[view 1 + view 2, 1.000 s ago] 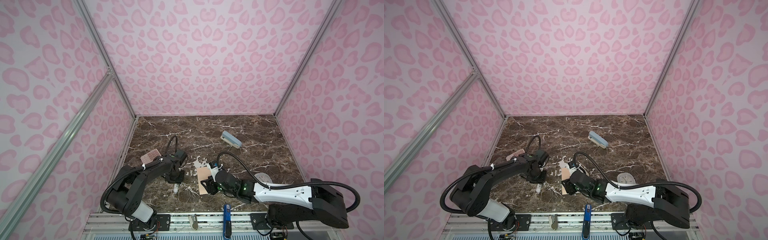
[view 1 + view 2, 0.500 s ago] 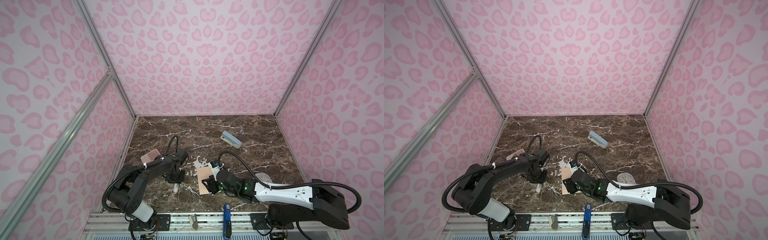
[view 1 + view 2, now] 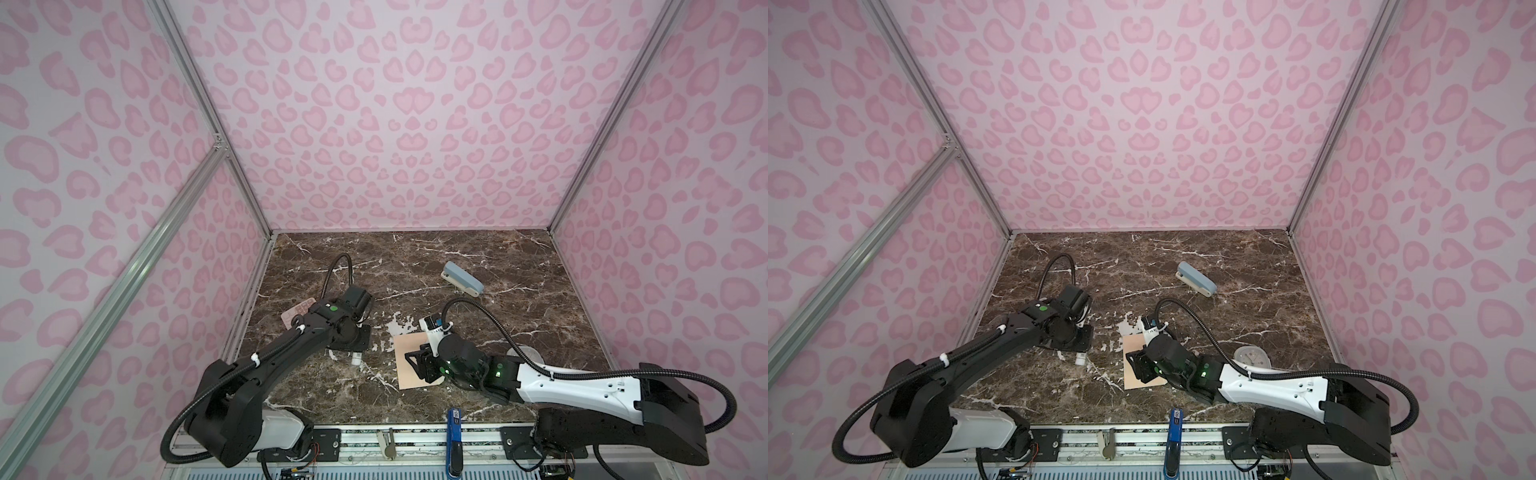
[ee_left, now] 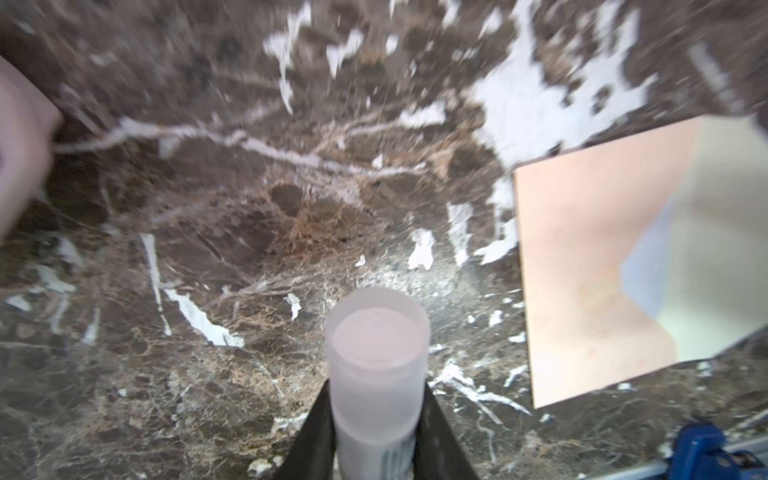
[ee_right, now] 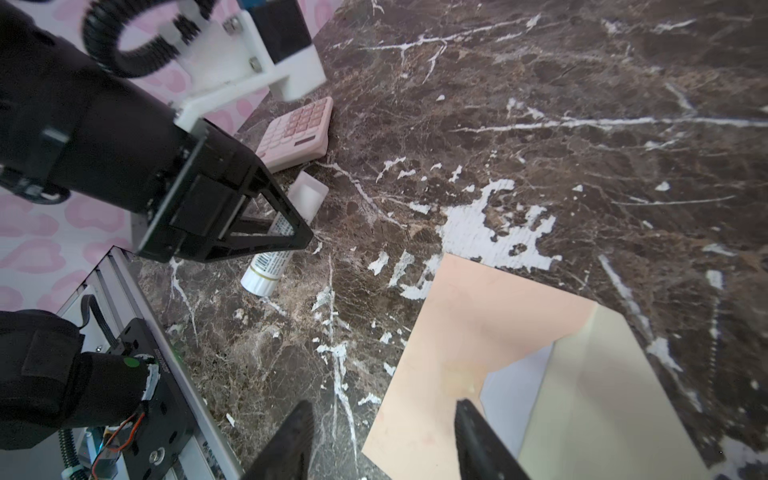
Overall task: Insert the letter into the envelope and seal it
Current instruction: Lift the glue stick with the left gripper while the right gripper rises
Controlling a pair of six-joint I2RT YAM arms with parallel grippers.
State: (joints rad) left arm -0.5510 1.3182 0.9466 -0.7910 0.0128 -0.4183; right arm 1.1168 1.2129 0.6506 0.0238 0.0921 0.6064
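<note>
- Left end effector point(image 4: 376, 395) grips a glue stick point(image 4: 376, 345).
- Envelope point(image 5: 457, 332), flap open, letter point(image 5: 511, 382) inside, lies mid-front on the surface point(image 5: 582, 124), to its right.
- Right end effector point(image 5: 383, 409), open, empty, hovers above the envelope: nearer arm.

You have the envelope point(image 3: 407, 343) lying on the counter point(image 3: 415, 266); the glue stick point(image 3: 356, 360) is to its left, the stapler point(image 3: 462, 279) behind.

Robotics lab booth: a marble-patterned bench point(image 3: 415, 266) is being enclosed by pink heart-print walls point(image 3: 411, 104) and aluminium framing point(image 3: 193, 83).
</note>
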